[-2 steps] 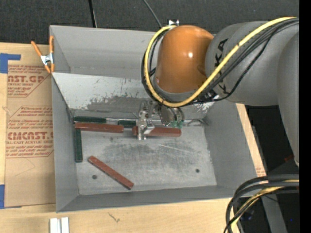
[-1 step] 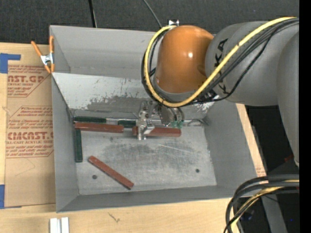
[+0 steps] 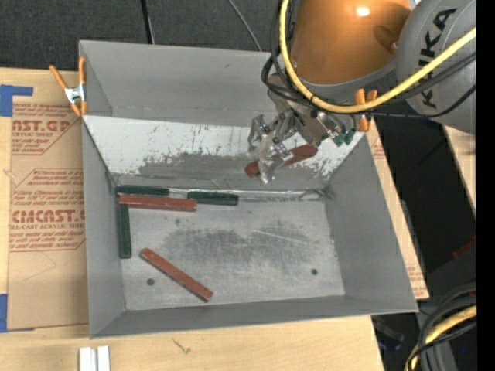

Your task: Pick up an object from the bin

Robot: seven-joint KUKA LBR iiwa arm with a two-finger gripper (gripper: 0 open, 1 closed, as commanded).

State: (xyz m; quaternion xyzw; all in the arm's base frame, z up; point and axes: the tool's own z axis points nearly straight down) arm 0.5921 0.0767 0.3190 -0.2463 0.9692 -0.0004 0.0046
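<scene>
- The orange cover (image 3: 348, 22) on the arm's wrist sits highest, above the bin's far right corner, with yellow cables (image 3: 290, 60) looped round it.
- Below the cover, the gripper (image 3: 267, 170) hangs in front of the bin's far wall, towards that wall's right end.
- Its fingers (image 3: 267, 159) are clenched on a red-brown stick (image 3: 302, 152). One end of the stick pokes out to the left of the fingers, and the longer part runs up and to the right.
- The stick is tilted and looks clear of the floor of the bin (image 3: 255, 68), level with the lower part of the far wall.
- Three sticks lie flat along the foot of the far wall, at the left half of the floor: a dark green stick (image 3: 143, 192), a second red-brown stick (image 3: 157, 202) just in front of it, and a shorter dark green stick (image 3: 213, 199) at the right end of that one.
- An upright-running dark green stick (image 3: 124, 234) lies along the foot of the bin's left wall, its far end near that group.
- A slanted red-brown stick (image 3: 175, 274) lies alone at the near left of the floor, apart from the others.
</scene>
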